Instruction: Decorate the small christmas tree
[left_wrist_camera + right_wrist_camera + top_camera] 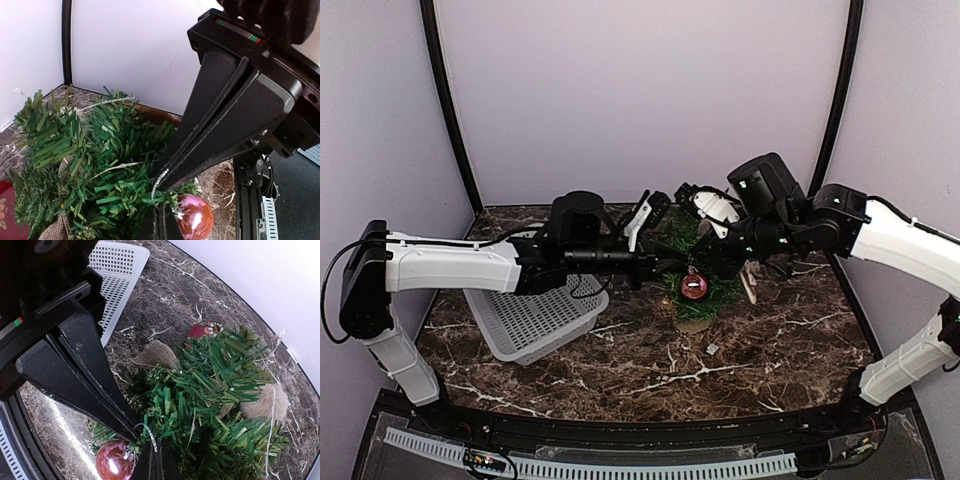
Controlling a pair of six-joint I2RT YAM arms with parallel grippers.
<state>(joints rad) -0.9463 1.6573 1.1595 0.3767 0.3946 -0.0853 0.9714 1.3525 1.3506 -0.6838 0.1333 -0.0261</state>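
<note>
No words, brands or numbers can be read anywhere. The only sign is a small red-and-green stripe (pixel 237 30) on the black body (pixel 202 40) behind the right jaws, toward one o'clock. A like mark (pixel 18 321) sits on the body (pixel 55 305) behind the left jaws, toward nine o'clock.

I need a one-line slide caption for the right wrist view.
Left claw and right claw, both shut, meet at the silver loop of a red bauble, against the small christmas tree.

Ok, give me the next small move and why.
Probably ease the silver loop down onto a branch of the small christmas tree: left gripper and right gripper are both shut on it among the needles, the red bauble hanging just below.
</note>
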